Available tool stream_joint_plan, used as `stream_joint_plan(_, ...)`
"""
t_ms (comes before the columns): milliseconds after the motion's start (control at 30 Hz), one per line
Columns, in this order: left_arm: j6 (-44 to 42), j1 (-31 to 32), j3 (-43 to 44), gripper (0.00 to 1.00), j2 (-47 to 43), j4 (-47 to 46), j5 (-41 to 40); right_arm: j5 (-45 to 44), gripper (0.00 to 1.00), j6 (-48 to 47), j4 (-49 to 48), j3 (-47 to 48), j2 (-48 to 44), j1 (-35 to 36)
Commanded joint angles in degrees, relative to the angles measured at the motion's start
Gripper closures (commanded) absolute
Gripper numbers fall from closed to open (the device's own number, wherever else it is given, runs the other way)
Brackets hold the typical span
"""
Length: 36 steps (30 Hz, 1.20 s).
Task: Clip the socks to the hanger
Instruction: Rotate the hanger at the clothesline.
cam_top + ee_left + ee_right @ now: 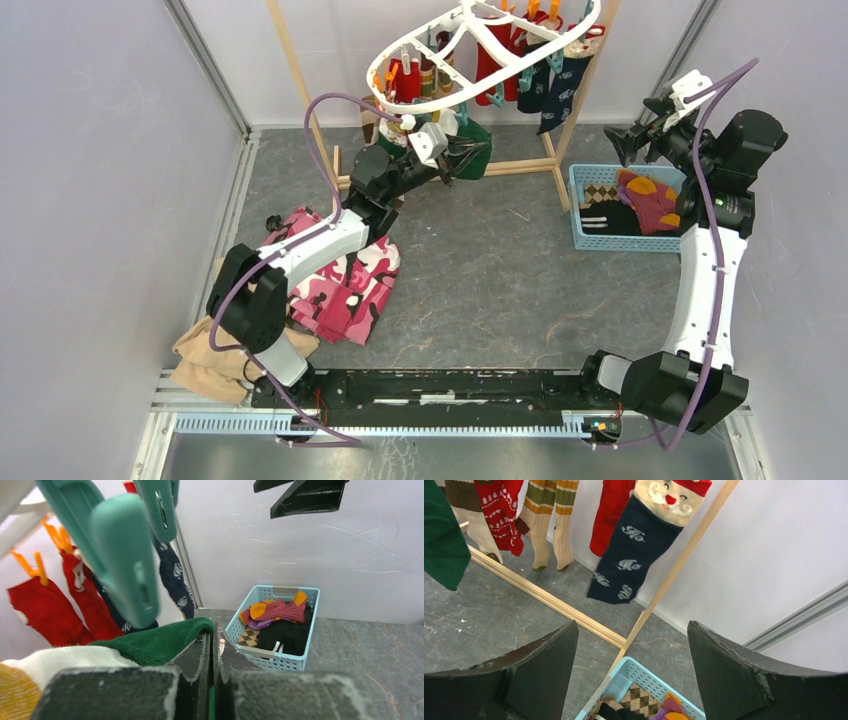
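Note:
The hanger [420, 42], a white oval ring with orange and teal clips, hangs tilted at the back. Red socks [495, 45] and navy socks [560, 85] dangle from it. My left gripper [462, 155] is raised under the ring's near edge, shut on a dark green sock [475, 140]. In the left wrist view the green sock [150, 642] is pinched between the closed jaws [214, 635], with a teal clip [125, 555] just above it. My right gripper [630, 140] hangs open above the basket, to the right of the hanger, holding nothing [631, 630].
A blue basket [577, 215] at the right holds more socks [645, 200]. The light wooden rack [520, 165] stands under the hanger. A pink camouflage cloth [345, 280] and a tan cloth [205, 360] lie at the left, near the left arm's base.

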State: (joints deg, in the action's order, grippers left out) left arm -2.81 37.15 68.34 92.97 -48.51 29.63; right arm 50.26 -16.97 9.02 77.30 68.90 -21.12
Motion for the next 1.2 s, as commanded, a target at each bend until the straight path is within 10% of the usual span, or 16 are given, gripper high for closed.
stream_joint_plan(0, -1.77, 0.42, 3.81, 0.98, 2.06, 0.91, 1.72, 1.46, 0.13, -0.25, -0.59, -0.61, -1.4, -0.51)
stream_joint_plan(1167, -0.65, 0.38, -27.21, 0.31, -24.18, 2.41, -22.33, 8.25, 0.02, -4.25, 4.0, -9.58, -7.44, -1.03)
